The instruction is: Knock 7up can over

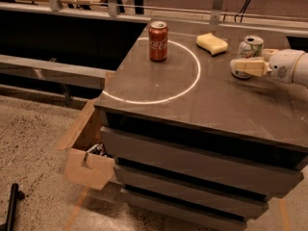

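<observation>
- Placement: 7up can (251, 44) stands upright near the back right of the tabletop (192, 109), outside the white circle (199, 71). The gripper (248, 66) sits low against its front and overlaps its lower half in this view.
- Grip state: the gripper is partly open, but whether it is closing or holding the can cannot be told (the two overlap too closely).
- Sliding: a push that low would likely skid the can along the smooth top instead of tipping it. Contact nearer the rim should topple it.
- Runaway: once down, the can may roll off the back or right edge, both of which are near.
- Neighbours: the yellow sponge (211, 43) lies near the can, on the side toward the Coca-Cola can (158, 41), and could get swept along. The Coca-Cola can itself is well apart, so it looks safe unless the arm swings wide.
</observation>
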Tool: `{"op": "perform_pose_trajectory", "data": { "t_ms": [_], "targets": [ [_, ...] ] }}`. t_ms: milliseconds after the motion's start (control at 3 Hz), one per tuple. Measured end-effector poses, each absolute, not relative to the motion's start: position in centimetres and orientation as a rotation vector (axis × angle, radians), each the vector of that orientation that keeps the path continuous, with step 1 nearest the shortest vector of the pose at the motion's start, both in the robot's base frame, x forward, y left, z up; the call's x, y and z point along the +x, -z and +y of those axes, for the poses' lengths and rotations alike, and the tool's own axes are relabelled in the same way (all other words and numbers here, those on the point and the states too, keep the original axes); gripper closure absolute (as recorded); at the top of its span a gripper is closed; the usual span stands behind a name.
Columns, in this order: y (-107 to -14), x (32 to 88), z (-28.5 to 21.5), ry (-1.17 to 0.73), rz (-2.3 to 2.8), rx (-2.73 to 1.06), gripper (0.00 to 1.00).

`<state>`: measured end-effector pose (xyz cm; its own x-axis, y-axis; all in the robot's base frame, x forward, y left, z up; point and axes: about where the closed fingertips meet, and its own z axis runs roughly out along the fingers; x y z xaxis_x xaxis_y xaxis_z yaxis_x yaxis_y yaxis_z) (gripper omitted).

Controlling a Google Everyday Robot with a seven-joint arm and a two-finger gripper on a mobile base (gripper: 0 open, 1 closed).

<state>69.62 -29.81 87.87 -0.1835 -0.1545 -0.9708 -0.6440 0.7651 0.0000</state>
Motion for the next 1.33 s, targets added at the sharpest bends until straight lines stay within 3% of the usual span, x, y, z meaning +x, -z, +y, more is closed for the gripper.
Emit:
{"op": "perform_pose_trajectory", "data": {
  "t_ms": [667, 1000, 1333],
  "targets": [
    [-88.5, 69.4, -28.6, -0.513, 1.734, -0.63, 0.85],
    [-91.2, 68.4, -29.4, -0.422, 1.729, -0.74, 1.0],
    [-94.1, 65.5, -28.9, -0.358, 1.663, -0.988, 1.0]
  ]
}}
